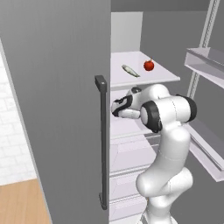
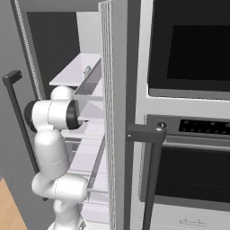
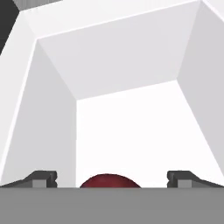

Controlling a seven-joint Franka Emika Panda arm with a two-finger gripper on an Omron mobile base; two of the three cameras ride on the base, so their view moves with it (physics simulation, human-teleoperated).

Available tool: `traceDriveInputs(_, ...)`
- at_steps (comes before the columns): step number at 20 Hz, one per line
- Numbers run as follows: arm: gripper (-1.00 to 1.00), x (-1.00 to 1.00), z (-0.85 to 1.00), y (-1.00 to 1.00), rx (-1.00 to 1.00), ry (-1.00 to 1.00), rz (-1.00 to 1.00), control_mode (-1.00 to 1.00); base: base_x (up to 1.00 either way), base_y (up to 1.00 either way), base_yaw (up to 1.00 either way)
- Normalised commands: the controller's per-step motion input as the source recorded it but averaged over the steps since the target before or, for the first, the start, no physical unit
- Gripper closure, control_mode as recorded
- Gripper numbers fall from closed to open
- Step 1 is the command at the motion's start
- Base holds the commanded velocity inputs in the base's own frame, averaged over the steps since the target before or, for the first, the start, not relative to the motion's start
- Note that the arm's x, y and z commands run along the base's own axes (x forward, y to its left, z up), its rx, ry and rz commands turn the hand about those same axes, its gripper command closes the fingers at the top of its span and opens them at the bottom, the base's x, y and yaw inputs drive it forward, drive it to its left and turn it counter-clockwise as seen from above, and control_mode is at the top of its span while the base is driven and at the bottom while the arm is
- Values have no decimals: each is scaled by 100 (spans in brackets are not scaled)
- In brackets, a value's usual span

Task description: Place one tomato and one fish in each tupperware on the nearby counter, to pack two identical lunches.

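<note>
Inside the open grey fridge, a tomato and a silvery fish lie on the upper shelf; the fish also shows from the right. My hand reaches in under that shelf at a lower level. In the hand view my gripper is open, its fingertips wide apart. A second red tomato sits low between them on a white shelf floor, touching neither tip. The tupperware and the counter are out of view.
The grey fridge door with its dark handle stands close on my left. Door bins hang on the right. A built-in oven and a second dark handle are to the right of the fridge.
</note>
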Motion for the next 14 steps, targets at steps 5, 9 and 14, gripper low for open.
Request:
traceDriveInputs(5,100,-3,-70,0,-4,11,0,-100,0,0,0)
traceDriveInputs(9,100,1,-4,0,0,0,0,-100,0,0,0)
traceDriveInputs(14,100,-90,-44,0,0,-8,0,-100,0,0,0)
